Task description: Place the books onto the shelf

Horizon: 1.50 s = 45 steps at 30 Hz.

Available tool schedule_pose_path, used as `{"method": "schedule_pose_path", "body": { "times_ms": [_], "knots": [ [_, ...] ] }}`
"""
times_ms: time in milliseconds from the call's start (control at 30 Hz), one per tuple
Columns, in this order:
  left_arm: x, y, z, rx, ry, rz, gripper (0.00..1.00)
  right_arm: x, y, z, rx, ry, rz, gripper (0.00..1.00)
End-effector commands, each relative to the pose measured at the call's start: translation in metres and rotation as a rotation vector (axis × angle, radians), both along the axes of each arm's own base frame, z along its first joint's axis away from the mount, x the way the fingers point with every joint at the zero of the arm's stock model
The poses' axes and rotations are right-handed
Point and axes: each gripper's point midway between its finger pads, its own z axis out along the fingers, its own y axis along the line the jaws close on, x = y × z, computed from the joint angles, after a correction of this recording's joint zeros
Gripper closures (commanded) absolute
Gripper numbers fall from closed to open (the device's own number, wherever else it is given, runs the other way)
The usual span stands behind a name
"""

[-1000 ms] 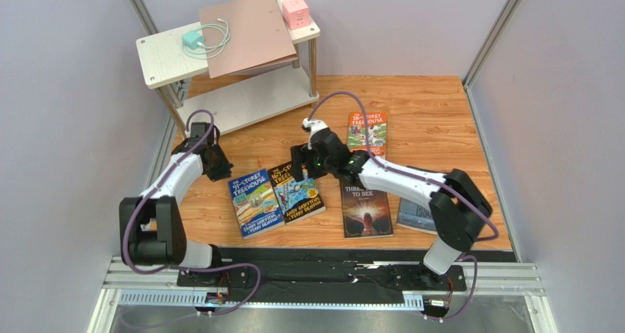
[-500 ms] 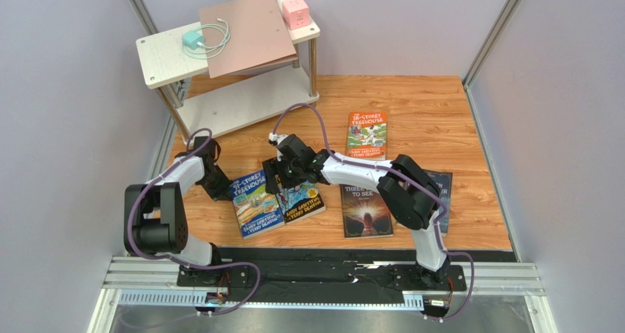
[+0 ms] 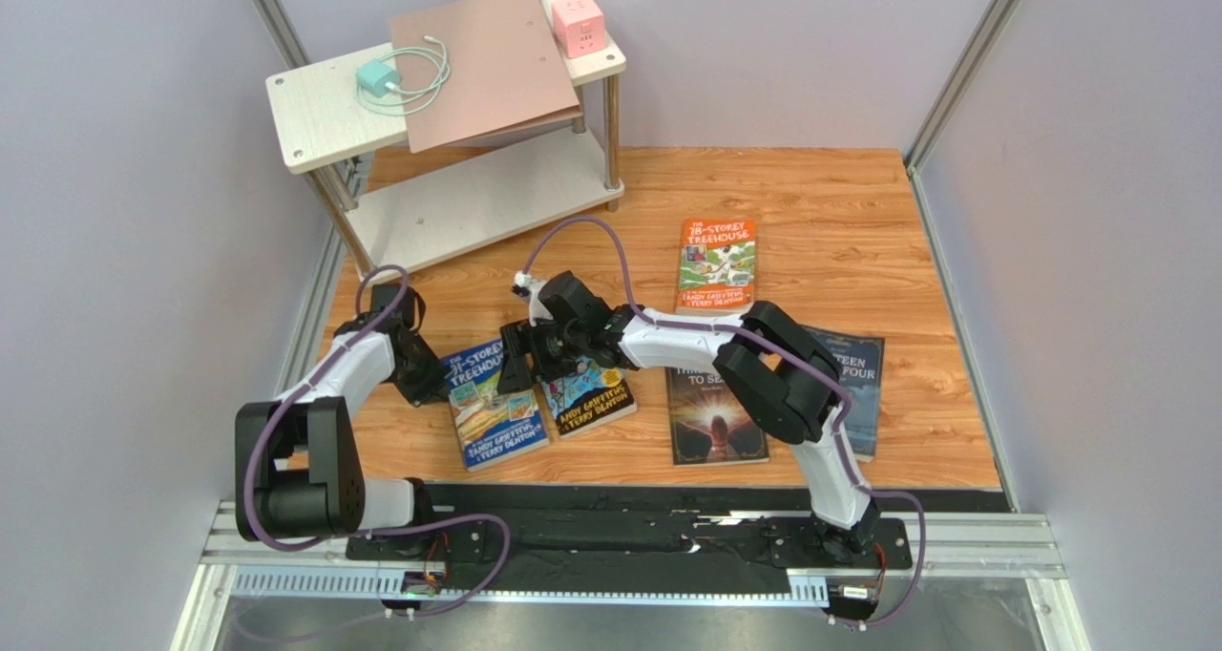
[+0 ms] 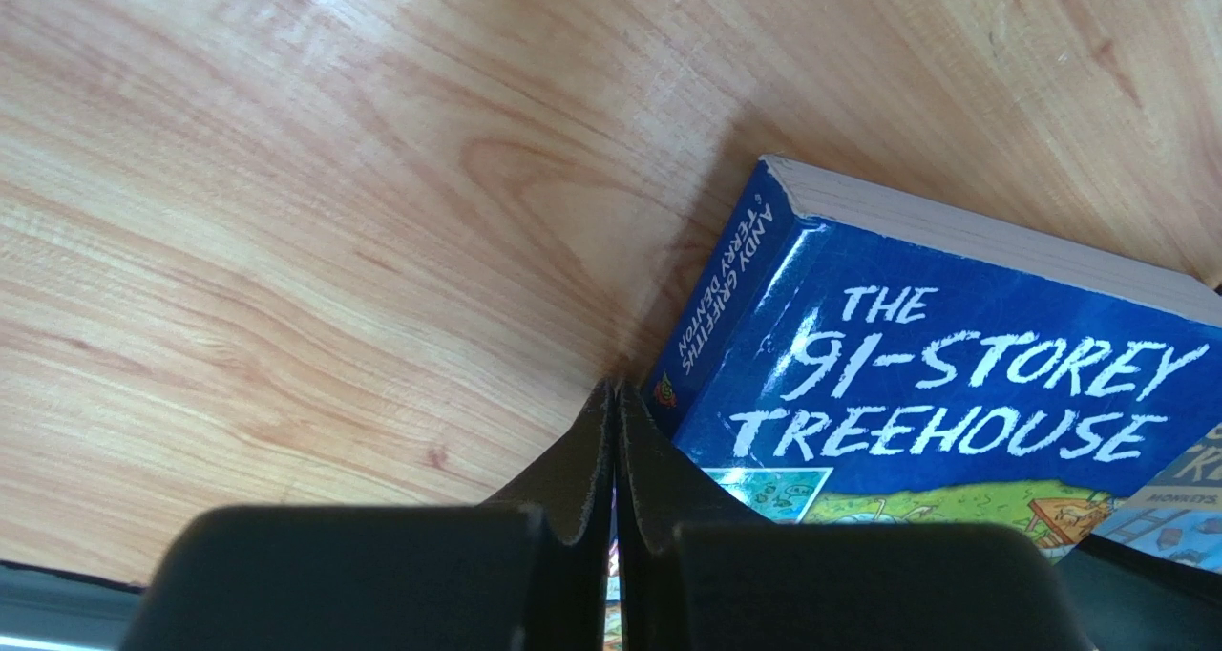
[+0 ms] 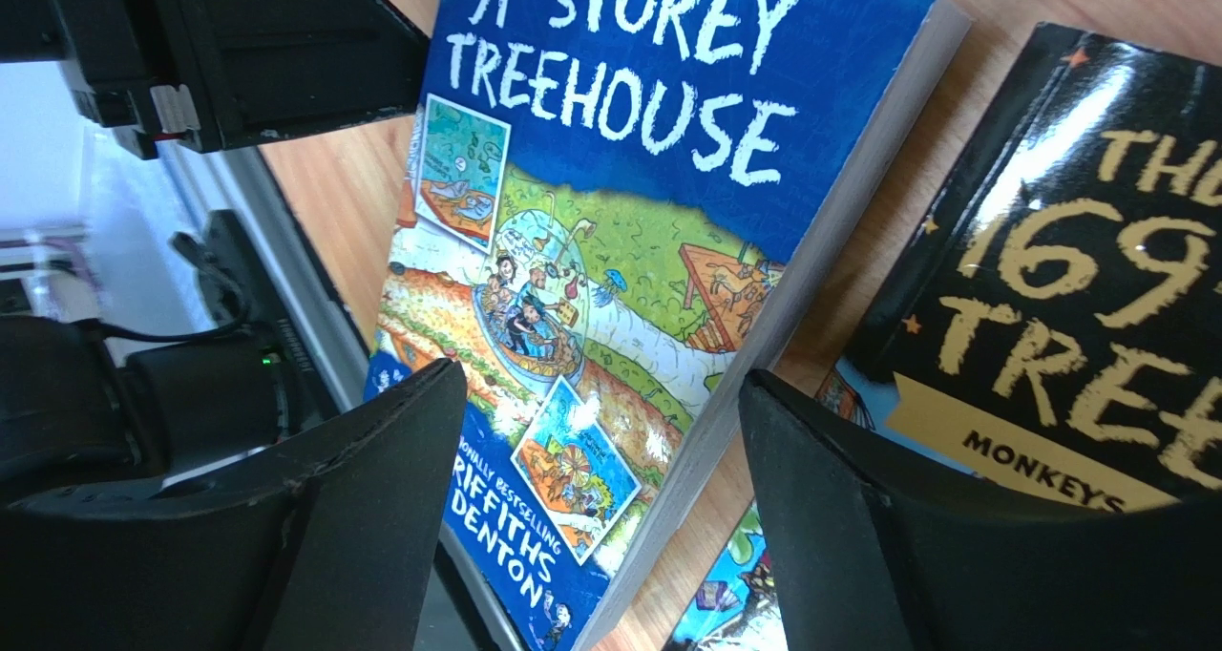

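The right gripper [image 5: 603,393] is held spread, its two dark fingers [image 5: 359,522] hanging low over the blue "91-Storey Treehouse" book [image 5: 646,93] and nothing clasped between them. The cover is framed by the jaws, and the pale page edge is seen just inside the finger on the side of the neighbouring dark Treehouse book [image 5: 1062,279], which lies just beside it. From that pincer the blue book is therefore found directly below, with its long axis running from the title at the far end towards the near table edge, slightly slanted, so the jaws are set across its width. On the opposite side the left gripper [image 4: 614,422] is pressed together with nothing in it, and its tips are set low on the wooden floor [image 4: 287,222] against the spine corner of the same book. Whether the page edge is lifted off the floor cannot be told. Both arms are at this book; the right arm is stretched far across to its left, with the elbow folded above "Three Days to See" [image 3: 714,429], while the left arm is reached forward with the wrist bent down. The orange Treehouse book [image 3: 717,265] and "1984" [image 3: 858,372] lie flat well apart to the right. The shelf [image 3: 309,121] stands at the far left, nearer the left arm, and no book is on it yet.
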Motion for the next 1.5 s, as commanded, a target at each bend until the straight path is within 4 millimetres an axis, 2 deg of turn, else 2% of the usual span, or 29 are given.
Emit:
{"method": "schedule_pose_path", "body": {
  "times_ms": [0,67,200,300,500,667,900,967,1133,1167,1233,1300,1333,1367,1433,1467],
  "knots": [
    [0.009,-0.016,0.013,-0.081,-0.064,-0.030,1.00,-0.031,0.020,0.020,0.188,0.073,0.093,0.25],
    [0.010,-0.018,0.013,-0.088,-0.068,-0.039,1.00,-0.032,0.021,0.036,0.256,0.054,0.102,0.25],
    [0.013,-0.023,0.012,-0.117,-0.082,-0.050,1.00,-0.030,0.024,0.056,0.381,0.044,0.118,0.26],
    [0.015,-0.026,0.011,-0.131,-0.092,-0.056,1.00,-0.033,0.028,0.060,0.420,0.048,0.139,0.30],
    [0.018,-0.028,0.008,-0.139,-0.093,-0.065,1.00,-0.031,0.028,0.059,0.455,0.053,0.121,0.33],
    [0.022,-0.038,0.007,-0.161,-0.103,-0.086,1.00,-0.028,0.028,0.059,0.492,0.079,0.092,0.36],
    [0.022,-0.044,0.010,-0.159,-0.114,-0.120,1.00,0.005,0.021,0.064,0.500,0.040,-0.063,0.37],
    [0.022,-0.045,0.011,-0.157,-0.117,-0.123,1.00,0.008,0.023,0.061,0.497,0.038,-0.065,0.39],
    [0.021,-0.042,0.013,-0.138,-0.114,-0.117,1.00,0.023,0.030,0.032,0.374,0.092,-0.140,0.48],
    [0.020,-0.040,0.013,-0.130,-0.112,-0.116,1.00,0.023,0.029,0.026,0.350,0.104,-0.148,0.51],
    [0.020,-0.038,0.015,-0.117,-0.117,-0.117,1.00,0.024,0.028,0.019,0.328,0.113,-0.157,0.74],
    [0.019,-0.036,0.017,-0.106,-0.122,-0.122,1.00,0.022,0.025,0.011,0.296,0.129,-0.163,1.00],
    [0.020,-0.034,0.021,-0.090,-0.141,-0.124,1.00,0.024,0.022,0.010,0.294,0.125,-0.162,1.00],
    [0.020,-0.031,0.024,-0.074,-0.151,-0.131,0.79,0.025,0.020,0.011,0.300,0.119,-0.159,1.00],
    [0.018,-0.022,0.039,-0.020,-0.195,-0.113,0.57,0.033,0.013,0.024,0.323,0.082,-0.157,1.00],
    [0.018,-0.018,0.047,0.002,-0.222,-0.113,0.25,0.033,0.010,0.027,0.336,0.077,-0.141,1.00]
  ]
}}
